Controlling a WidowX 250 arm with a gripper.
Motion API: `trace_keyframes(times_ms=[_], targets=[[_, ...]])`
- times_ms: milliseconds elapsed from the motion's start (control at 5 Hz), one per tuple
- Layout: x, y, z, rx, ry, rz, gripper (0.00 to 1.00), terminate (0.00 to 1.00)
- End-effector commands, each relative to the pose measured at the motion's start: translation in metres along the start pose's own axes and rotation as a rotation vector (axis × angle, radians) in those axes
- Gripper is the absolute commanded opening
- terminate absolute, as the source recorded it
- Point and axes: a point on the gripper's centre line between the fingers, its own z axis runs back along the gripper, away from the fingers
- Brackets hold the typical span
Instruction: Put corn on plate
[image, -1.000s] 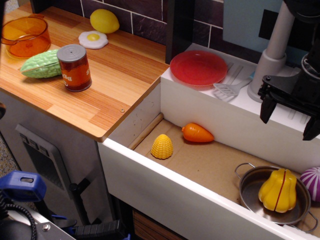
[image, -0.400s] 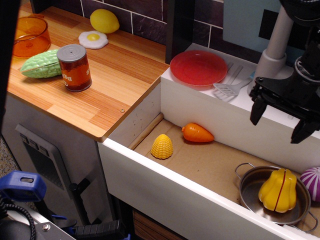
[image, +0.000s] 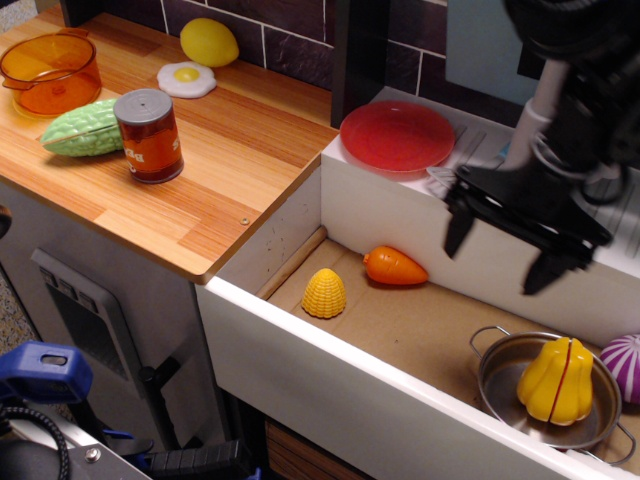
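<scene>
Corn, the small ribbed yellow dome (image: 324, 293), sits on the sink floor at lower centre, beside 1 orange carrot (image: 394, 266). You have the black gripper (image: 503, 257) spread wide, empty, right of centre. Round translucent red plate (image: 397, 136) lies upper centre.

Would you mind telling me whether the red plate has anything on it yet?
Empty: the plate shows bare red, and the corn sits down in the sink.

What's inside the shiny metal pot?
The metal pot holds a yellow squash with a red seam. The squash covers much of the pot's bottom, so anything beneath it is hidden.
</scene>
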Motion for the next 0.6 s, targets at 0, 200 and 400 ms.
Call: trace_keyframes(times_ms=[0,200,400], targets=[[0.007,0.04,-0.002,0.002,-0.067,-0.001,1.0,0.0],[0.005,0.062,-0.028,0.006,-0.08,0.011,1.0,0.0],[0.006,0.077,-0.047,0.011,-0.109,0.009,1.0,0.0]])
